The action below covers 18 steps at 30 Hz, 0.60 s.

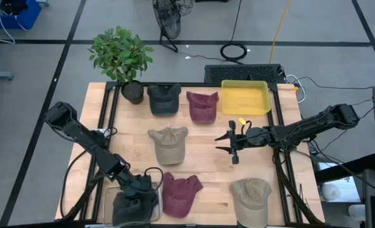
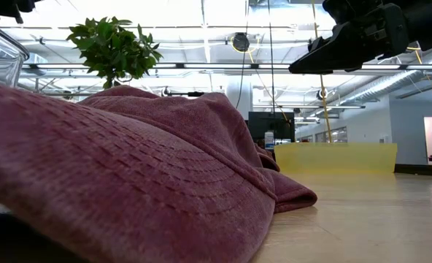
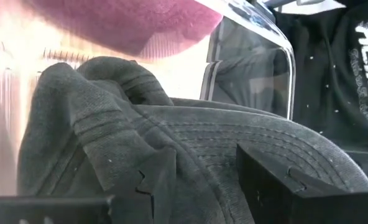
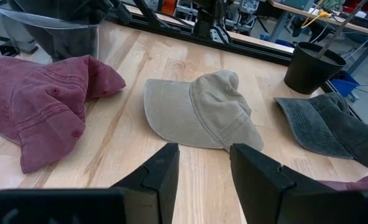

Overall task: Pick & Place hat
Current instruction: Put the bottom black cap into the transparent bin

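The left gripper (image 1: 137,193) sits over a clear bin (image 1: 114,206), its fingers parted around a dark grey hat (image 3: 171,143) lying inside it. The right gripper (image 1: 230,144) hovers released above the table (image 1: 203,158), beside a beige hat (image 1: 168,144).

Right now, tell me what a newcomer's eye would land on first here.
Probably the caps strewn over the wooden table: two maroon, two tan and a dark grey one. Next, the left gripper at the near edge, over a dark cap lying in a clear bin. The right gripper hangs open mid-table beside the yellow tray.
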Each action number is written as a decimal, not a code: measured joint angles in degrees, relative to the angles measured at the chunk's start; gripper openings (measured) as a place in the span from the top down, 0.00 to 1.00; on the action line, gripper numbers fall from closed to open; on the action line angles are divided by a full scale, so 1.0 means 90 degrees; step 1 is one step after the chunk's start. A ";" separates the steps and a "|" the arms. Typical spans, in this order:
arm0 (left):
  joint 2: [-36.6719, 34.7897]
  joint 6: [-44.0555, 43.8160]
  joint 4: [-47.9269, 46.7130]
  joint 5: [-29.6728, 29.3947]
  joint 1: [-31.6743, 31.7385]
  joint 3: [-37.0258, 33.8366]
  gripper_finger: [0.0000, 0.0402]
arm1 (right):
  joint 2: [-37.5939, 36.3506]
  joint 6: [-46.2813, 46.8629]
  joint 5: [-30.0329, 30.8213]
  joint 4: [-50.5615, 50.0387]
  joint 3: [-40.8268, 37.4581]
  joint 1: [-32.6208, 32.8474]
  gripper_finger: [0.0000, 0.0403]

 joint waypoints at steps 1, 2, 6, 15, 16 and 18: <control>0.0000 0.0061 -0.0043 -0.0042 -0.0002 0.0000 0.57 | 0.0000 0.0000 0.0001 0.0000 0.0000 0.0000 0.68; 0.0000 0.0105 -0.0101 -0.0099 -0.0006 0.0001 0.57 | 0.0000 0.0000 -0.0001 -0.0002 0.0000 -0.0001 0.68; -0.0002 0.0453 -0.0362 -0.0415 -0.0018 0.0010 0.57 | 0.0000 0.0000 0.0001 -0.0033 0.0000 0.0001 0.68; 0.0039 0.0907 -0.0400 -0.1244 -0.0116 0.0010 0.57 | 0.0000 0.0002 0.0001 -0.0041 0.0000 0.0001 0.68; 0.0039 0.0899 -0.0403 -0.1276 -0.0140 0.0010 0.57 | 0.0000 0.0002 0.0001 -0.0039 0.0000 0.0000 0.68; 0.0039 0.0848 -0.0417 -0.1309 -0.0173 0.0010 0.57 | 0.0000 0.0002 0.0001 -0.0020 0.0000 -0.0001 0.68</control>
